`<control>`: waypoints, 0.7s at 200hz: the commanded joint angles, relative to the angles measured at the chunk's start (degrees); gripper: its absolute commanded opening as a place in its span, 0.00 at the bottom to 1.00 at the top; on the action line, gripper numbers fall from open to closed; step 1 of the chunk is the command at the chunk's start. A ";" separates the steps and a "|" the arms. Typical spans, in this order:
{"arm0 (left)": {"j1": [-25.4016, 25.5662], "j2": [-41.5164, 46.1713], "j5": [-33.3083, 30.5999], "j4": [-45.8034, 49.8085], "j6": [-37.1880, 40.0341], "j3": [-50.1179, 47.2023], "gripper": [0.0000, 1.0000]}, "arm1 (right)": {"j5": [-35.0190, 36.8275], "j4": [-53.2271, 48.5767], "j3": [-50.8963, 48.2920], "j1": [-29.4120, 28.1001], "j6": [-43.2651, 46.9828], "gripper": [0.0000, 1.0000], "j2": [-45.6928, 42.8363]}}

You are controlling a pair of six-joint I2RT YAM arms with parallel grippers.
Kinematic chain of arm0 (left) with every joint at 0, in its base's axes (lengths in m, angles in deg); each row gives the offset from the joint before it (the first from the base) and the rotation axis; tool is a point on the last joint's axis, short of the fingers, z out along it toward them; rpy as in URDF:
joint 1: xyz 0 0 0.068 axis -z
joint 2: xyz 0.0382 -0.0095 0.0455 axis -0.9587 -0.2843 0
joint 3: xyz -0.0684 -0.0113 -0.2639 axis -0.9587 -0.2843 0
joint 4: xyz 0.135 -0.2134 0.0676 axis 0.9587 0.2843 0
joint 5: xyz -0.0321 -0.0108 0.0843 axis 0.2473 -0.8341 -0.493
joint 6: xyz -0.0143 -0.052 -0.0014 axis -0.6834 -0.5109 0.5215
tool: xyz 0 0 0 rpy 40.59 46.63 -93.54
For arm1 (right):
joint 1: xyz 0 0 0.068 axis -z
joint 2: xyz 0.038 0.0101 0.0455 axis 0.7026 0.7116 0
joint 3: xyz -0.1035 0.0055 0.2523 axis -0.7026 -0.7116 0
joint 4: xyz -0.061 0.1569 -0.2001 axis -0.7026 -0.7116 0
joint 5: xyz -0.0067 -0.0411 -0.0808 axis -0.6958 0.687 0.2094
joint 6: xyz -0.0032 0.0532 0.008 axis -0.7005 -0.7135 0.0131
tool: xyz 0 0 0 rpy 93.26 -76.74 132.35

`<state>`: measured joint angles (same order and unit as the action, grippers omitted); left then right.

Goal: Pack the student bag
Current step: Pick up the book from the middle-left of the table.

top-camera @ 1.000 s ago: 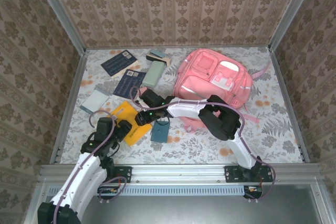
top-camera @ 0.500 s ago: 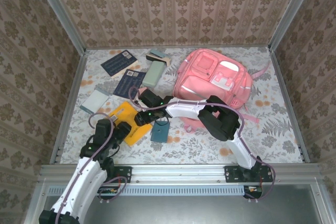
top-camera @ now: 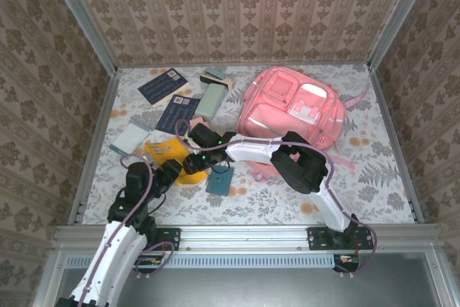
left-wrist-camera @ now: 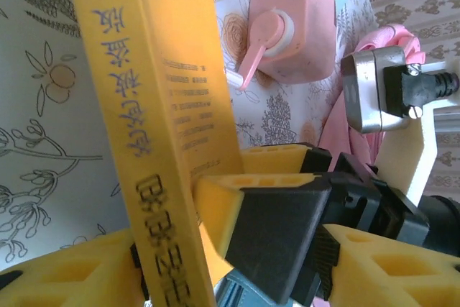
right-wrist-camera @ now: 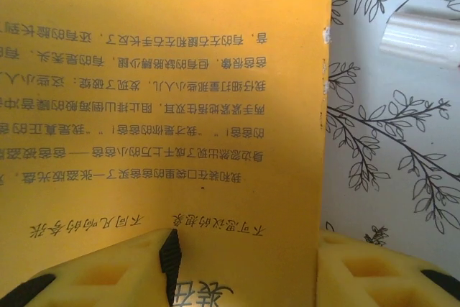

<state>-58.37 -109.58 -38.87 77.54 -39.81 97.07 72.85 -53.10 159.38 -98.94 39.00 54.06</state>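
The student bag (top-camera: pixel 291 109), a large pink backpack, lies at the back right of the table. A yellow book (top-camera: pixel 167 154) is tipped up on its edge at the front left. In the left wrist view the yellow book (left-wrist-camera: pixel 165 106) stands spine-on between my left gripper's (left-wrist-camera: pixel 223 278) partly open jaws, close to the left one. My right gripper (top-camera: pixel 195 162) reaches in from the right, and its fingers (left-wrist-camera: pixel 215 206) rest against the back cover. The right wrist view faces the yellow book's cover (right-wrist-camera: pixel 165 106). My right gripper (right-wrist-camera: pixel 244 278) is half open there, with nothing clamped.
Two dark blue notebooks (top-camera: pixel 162 85) (top-camera: pixel 177 113), a pale green box (top-camera: pixel 210 101), a light blue booklet (top-camera: pixel 129 136) and a teal pouch (top-camera: pixel 219 177) lie around the book. A pink pump bottle (left-wrist-camera: pixel 302 26) stands just behind it. A metal rail runs along the table's near edge.
The yellow book has gone from lying flat to standing on its edge. My left gripper's jaws have narrowed around it and the left arm has moved slightly forward and up. The right arm has hardly moved.
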 commanded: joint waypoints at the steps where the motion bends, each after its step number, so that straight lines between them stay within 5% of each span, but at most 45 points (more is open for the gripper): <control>1: 0.36 -1.55 2.92 -2.97 0.18 1.42 0.48 | -7.03 0.31 0.84 -2.51 -0.01 0.49 0.16; 80: 0.42 -2.34 -1.91 8.05 4.85 11.11 0.00 | 3.21 -2.80 -4.32 1.27 2.23 0.57 -13.36; 140: 0.36 -8.24 1.69 7.00 9.72 20.58 0.00 | 20.68 -10.40 -16.97 11.14 17.15 0.61 -31.68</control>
<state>-58.15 -116.00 -40.27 88.69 -34.02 112.70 83.34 -57.12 147.23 -92.10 47.02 26.74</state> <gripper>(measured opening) 0.157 0.606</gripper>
